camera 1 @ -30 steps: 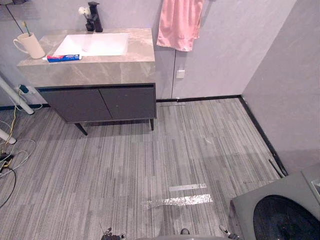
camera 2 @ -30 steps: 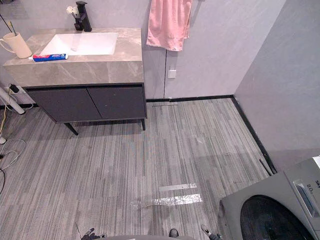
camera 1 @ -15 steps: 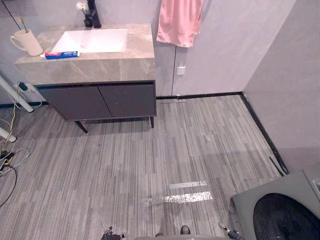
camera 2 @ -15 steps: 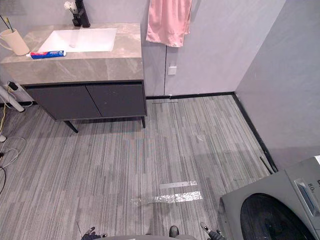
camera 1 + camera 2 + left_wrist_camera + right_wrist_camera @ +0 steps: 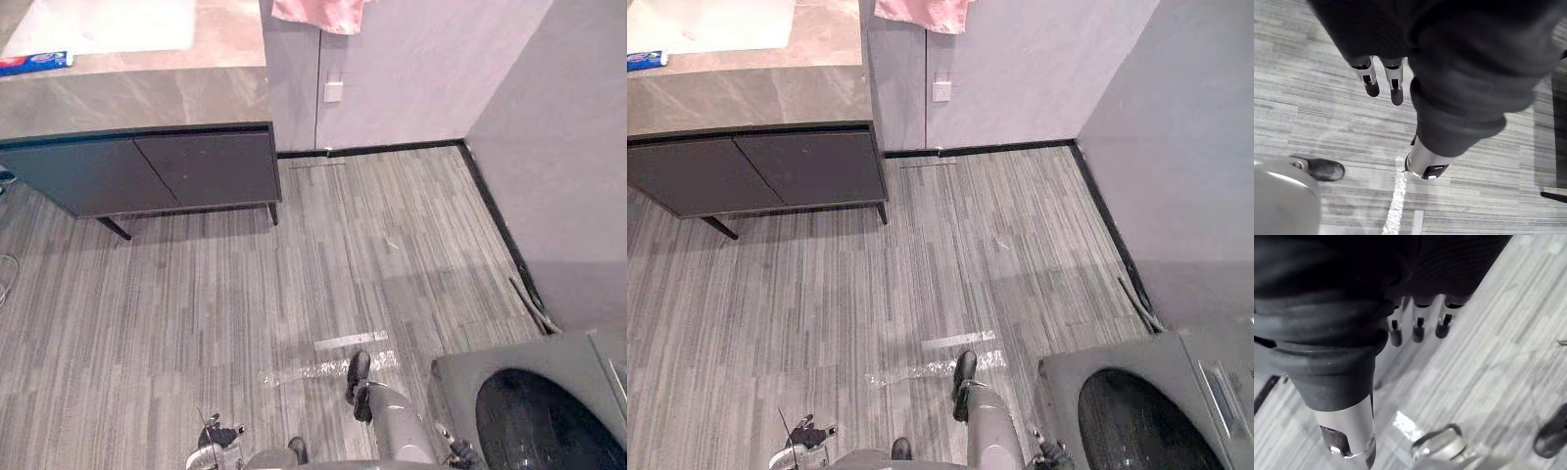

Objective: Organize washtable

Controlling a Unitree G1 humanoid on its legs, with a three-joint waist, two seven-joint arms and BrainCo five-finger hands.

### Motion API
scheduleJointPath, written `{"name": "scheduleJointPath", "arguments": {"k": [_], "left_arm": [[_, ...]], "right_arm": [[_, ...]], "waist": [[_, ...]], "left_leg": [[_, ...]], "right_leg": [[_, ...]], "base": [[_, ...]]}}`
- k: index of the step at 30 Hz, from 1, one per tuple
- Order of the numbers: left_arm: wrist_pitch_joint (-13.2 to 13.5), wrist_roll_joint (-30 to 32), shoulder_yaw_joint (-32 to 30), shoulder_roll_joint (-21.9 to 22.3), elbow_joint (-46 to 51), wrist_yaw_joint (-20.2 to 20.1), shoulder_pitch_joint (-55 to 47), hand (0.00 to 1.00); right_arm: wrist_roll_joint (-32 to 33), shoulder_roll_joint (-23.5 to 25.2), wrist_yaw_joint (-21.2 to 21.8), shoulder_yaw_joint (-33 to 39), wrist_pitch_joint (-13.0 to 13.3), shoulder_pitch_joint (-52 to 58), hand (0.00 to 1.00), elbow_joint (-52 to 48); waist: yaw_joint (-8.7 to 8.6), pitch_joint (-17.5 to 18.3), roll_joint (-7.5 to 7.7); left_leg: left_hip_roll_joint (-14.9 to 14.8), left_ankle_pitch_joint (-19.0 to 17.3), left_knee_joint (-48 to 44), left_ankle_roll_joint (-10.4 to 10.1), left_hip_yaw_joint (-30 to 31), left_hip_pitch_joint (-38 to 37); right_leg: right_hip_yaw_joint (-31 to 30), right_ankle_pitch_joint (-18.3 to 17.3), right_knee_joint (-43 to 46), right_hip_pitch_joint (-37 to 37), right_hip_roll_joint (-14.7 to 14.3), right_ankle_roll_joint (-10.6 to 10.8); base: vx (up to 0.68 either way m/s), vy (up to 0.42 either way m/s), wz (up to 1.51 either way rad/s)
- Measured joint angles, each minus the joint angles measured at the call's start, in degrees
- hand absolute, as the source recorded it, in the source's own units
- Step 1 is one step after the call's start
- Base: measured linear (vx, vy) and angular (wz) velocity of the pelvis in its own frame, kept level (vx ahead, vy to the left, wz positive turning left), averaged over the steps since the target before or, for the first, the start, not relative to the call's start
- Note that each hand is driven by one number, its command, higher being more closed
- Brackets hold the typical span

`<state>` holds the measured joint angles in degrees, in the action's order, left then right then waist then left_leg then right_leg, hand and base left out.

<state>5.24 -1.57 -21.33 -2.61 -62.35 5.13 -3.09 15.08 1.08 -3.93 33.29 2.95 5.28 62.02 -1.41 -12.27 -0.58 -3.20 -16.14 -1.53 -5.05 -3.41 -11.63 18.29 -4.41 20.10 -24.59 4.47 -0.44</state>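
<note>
Nothing legible to call here: the toothpaste tube [image 5: 34,63] at the edge of the washtable [image 5: 147,93] carries print on its blue and red side, too small to make out, and the marks on the control strip of the washing machine [image 5: 1087,372] are only faint smudges.

Left hand [image 5: 1395,84]: hangs free, palm empty.
Left fingers [image 5: 1370,81]: straight and relaxed, side by side, dark tips outward; thumb [image 5: 1424,161] set apart from them.
Right hand [image 5: 1418,329]: hangs free, palm empty.
Right fingers [image 5: 1442,325]: straight, in a row; thumb [image 5: 1347,438] held apart.
Head views: left hand low at 7 o'clock, right hand low at 5 o'clock.
</note>
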Motion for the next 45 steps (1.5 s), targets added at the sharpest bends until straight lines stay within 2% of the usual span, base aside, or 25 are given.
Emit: {"name": "scheduleJointPath", "arguments": {"k": [1,2,3,4,5,8,12,16,17,18,19,20,22,24,25,26,28,30,32,34,35,37,40,42,45], "left_arm": [[-0.1,0.0,-1.5,-0.1,0.0,-0.1,0.0,0.0],[-0.4,0.0,-4.5,0.6,0.6,-0.1,-0.4,0.0],[-0.9,-0.2,-7.2,2.0,2.4,-0.1,-1.6,0.0],[-1.1,-0.6,-7.7,2.6,2.8,-0.1,-2.8,0.0],[-1.4,-1.7,-7.8,3.9,3.6,-0.2,-4.2,0.0],[-1.5,-4.8,-7.9,3.5,4.6,-0.7,-4.1,0.0],[-0.3,-6.9,-7.5,4.2,5.4,-0.7,-4.1,0.0],[0.3,-6.8,-7.5,4.7,5.9,-0.5,-3.8,0.0],[0.3,-6.8,-7.5,4.9,5.7,-0.4,-4.2,0.0],[0.3,-6.9,-7.7,5.0,5.1,-0.2,-5.2,0.0],[0.3,-7.2,-8.6,4.3,4.9,-0.1,-5.1,0.0],[0.5,-7.4,-10.1,3.8,4.8,-0.1,-4.9,0.0],[0.4,-8.0,-11.8,3.7,4.3,0.0,-4.9,0.0],[0.2,-8.0,-12.5,3.9,3.3,-0.1,-4.8,0.0],[0.2,-8.0,-12.4,4.1,3.4,-0.1,-4.6,0.0],[0.2,-8.1,-12.0,4.1,3.5,-0.1,-4.5,0.0],[0.2,-8.8,-11.8,4.8,3.5,-0.1,-3.9,0.0],[0.3,-9.9,-11.8,5.6,3.8,-0.2,-2.9,0.0],[0.4,-10.9,-11.9,6.5,3.8,-0.3,-0.8,0.0],[0.8,-11.3,-12.0,7.0,3.9,-0.2,0.0,0.0],[1.0,-11.2,-12.2,7.0,4.0,-0.2,-0.5,0.0],[0.8,-11.1,-13.0,7.6,3.7,0.0,-1.4,0.0],[0.9,-11.2,-13.4,8.1,3.7,0.1,-3.0,0.0],[0.9,-11.4,-14.3,8.0,3.7,0.6,-2.9,0.0],[1.4,-14.1,-14.8,8.0,3.8,2.1,-3.6,0.0]], "right_arm": [[0.1,0.6,0.0,0.2,-0.1,0.5,0.0,-0.2],[0.1,0.9,-0.1,0.4,-0.2,1.5,0.0,-0.5],[0.0,0.3,-0.1,-0.9,-0.2,1.5,0.0,-2.0],[-0.1,0.0,-0.1,-1.7,-0.1,1.5,0.0,-3.0],[-0.1,-0.5,0.1,-4.0,-0.1,1.4,0.0,-4.8],[-0.6,0.5,0.4,-7.4,0.2,-1.3,0.0,-6.2],[-1.1,0.7,0.2,-7.7,0.2,-2.1,0.0,-6.7],[-1.4,0.4,0.2,-8.9,0.2,-2.8,0.0,-6.9],[-1.9,0.4,0.2,-8.6,0.2,-2.1,0.0,-6.9],[-2.4,0.8,0.2,-8.3,0.1,-1.4,0.0,-6.3],[-2.7,2.1,0.2,-8.3,-0.1,-1.2,0.0,-6.0],[-3.8,3.4,0.5,-6.2,-0.1,-1.1,0.0,-4.7],[-4.4,3.7,0.5,-3.0,-0.5,-1.8,0.0,-4.2],[-4.4,3.2,0.8,0.6,-0.2,-1.2,0.0,-3.7],[-4.3,3.0,1.0,0.4,0.0,-0.8,0.0,-3.8],[-4.3,2.8,1.2,-0.1,0.2,0.1,0.0,-4.2],[-4.4,3.1,1.5,-0.5,0.2,1.4,0.0,-4.4],[-4.2,3.0,1.4,-0.5,0.3,2.8,0.0,-6.7],[-4.3,2.9,1.3,-0.8,0.7,4.3,0.0,-7.2],[-4.1,2.8,1.2,-1.9,0.7,5.7,0.0,-6.4],[-3.8,2.3,1.1,-3.0,0.7,6.1,0.0,-5.3],[-3.6,0.4,1.0,-5.0,0.6,6.4,0.0,-3.5],[-4.1,-2.0,0.8,-8.2,0.6,5.6,0.0,-2.7],[-4.2,-2.9,0.2,-9.8,0.5,4.3,0.0,-2.8],[-4.2,-2.8,-0.6,-11.3,0.7,3.1,0.0,-2.9]], "waist": [[-0.66,0.2,0.47],[-0.84,0.5,0.96],[-0.22,0.1,-0.7],[0.51,0.1,-1.05],[2.56,0.4,-1.71],[3.23,-0.3,-0.81],[5.17,-0.2,-0.34],[5.64,0.0,-0.44],[5.86,0.6,-0.96],[7.54,2.3,-0.16],[8.07,3.6,2.6],[8.49,5.8,5.39],[8.52,6.1,5.94],[8.28,6.2,5.74],[8.21,6.1,5.43],[7.88,6.2,5.03],[6.54,6.0,3.34],[4.79,6.1,2.48],[3.63,5.7,2.12],[3.72,5.8,2.21],[3.69,6.2,2.55],[3.71,6.9,1.73],[3.75,7.1,-0.08],[4.39,6.4,-0.12],[5.38,6.4,0.61]], "left_leg": [[-0.8,-0.6,-4.3,-1.0,-0.9,1.1],[-3.2,-2.2,-16.8,0.6,-2.9,4.2],[-7.0,0.3,-34.0,5.3,-4.9,9.0],[-8.2,4.4,-41.5,8.9,-5.1,10.9],[-10.2,14.6,-53.2,10.2,-3.6,15.4],[-10.8,10.9,-66.2,4.7,1.7,24.8],[-10.1,7.5,-60.1,2.0,0.6,33.3],[-5.4,7.8,-30.3,2.3,-6.6,39.0],[-4.2,10.2,-21.7,4.1,-7.8,38.1],[-2.6,17.9,-20.3,7.3,-6.8,36.6],[-1.1,16.2,-20.6,7.5,-8.4,36.4],[0.8,13.3,-22.4,9.6,-9.4,36.2],[2.6,8.8,-25.5,10.8,-9.5,33.6],[6.3,3.9,-23.7,12.2,-8.9,24.9],[6.9,3.0,-23.2,12.2,-8.7,22.8],[8.1,2.0,-22.2,11.6,-7.9,19.1],[8.7,1.4,-18.4,12.0,-5.2,12.9],[8.7,1.4,-14.5,12.1,-1.7,7.8],[8.0,0.1,-13.4,11.9,3.9,4.5],[6.7,-2.4,-14.2,10.7,9.2,2.6],[6.6,-4.0,-15.0,9.5,11.5,2.4],[4.8,-6.4,-17.2,7.9,14.7,1.9],[3.3,-4.8,-28.1,5.0,16.0,7.4],[2.6,1.0,-44.8,-0.2,14.9,15.5],[-3.5,0.3,-43.3,0.9,5.7,17.8]], "right_leg": [[0.9,0.2,-0.4,1.3,-0.3,0.0],[2.1,2.6,-0.7,4.2,-1.8,-3.7],[1.7,0.5,0.0,7.9,-5.2,-5.9],[0.4,-0.9,0.5,9.5,-6.7,-7.0],[-3.3,-2.9,0.6,12.3,-9.1,-8.4],[-8.5,-3.8,-1.6,21.1,-10.6,-9.4],[-14.4,-6.0,-6.9,31.5,-8.9,-7.4],[-17.2,-12.7,-11.5,40.8,-5.4,-1.9],[-17.9,-12.7,-11.4,42.6,-5.4,-1.8],[-20.6,-12.8,-10.5,43.9,-4.3,-1.7],[-21.4,-12.6,-9.4,43.5,-2.3,-1.7],[-22.3,-9.3,-4.4,40.8,0.5,1.5],[-23.7,-4.4,2.3,40.2,1.5,2.9],[-27.3,6.5,25.0,34.0,1.6,9.7],[-28.0,7.3,31.9,31.1,1.5,10.2],[-27.4,7.0,43.2,25.0,2.0,10.4],[-24.1,3.2,51.6,16.9,2.2,9.6],[-21.5,-2.6,50.4,10.4,1.5,7.8],[-20.3,-7.7,39.4,6.9,0.5,7.6],[-21.8,-8.0,20.9,7.4,-1.4,7.1],[-24.0,-5.6,10.4,8.2,-1.9,4.9],[-23.0,-2.9,7.8,9.7,-2.5,4.5],[-17.9,-5.8,6.6,12.1,-2.4,2.6],[-15.1,-6.5,3.2,16.7,-2.7,1.2],[-12.1,-6.4,-1.7,23.3,-1.7,0.8]], "base": [[0.62,-0.271,0.53],[0.67,-0.296,-0.09],[0.8,-0.369,-0.55],[0.82,-0.326,-1.42],[0.53,-0.2,-1.41],[0.67,-0.213,-1.3],[0.61,-0.037,-0.85],[0.62,0.19,-0.47],[0.86,0.368,-0.55],[0.74,0.326,-0.51],[0.77,0.326,-0.39],[0.79,0.316,0.03],[0.81,0.339,0.11],[0.71,0.315,0.16],[0.54,0.235,0.18],[0.46,0.173,0.16],[0.48,0.142,0.46],[0.39,0.045,0.83],[0.38,-0.076,1.25],[0.37,-0.15,1.41],[0.37,-0.179,1.21],[0.44,-0.248,1.01],[0.37,-0.234,0.94],[0.3,-0.184,0.55],[0.22,-0.111,0.33]]}}
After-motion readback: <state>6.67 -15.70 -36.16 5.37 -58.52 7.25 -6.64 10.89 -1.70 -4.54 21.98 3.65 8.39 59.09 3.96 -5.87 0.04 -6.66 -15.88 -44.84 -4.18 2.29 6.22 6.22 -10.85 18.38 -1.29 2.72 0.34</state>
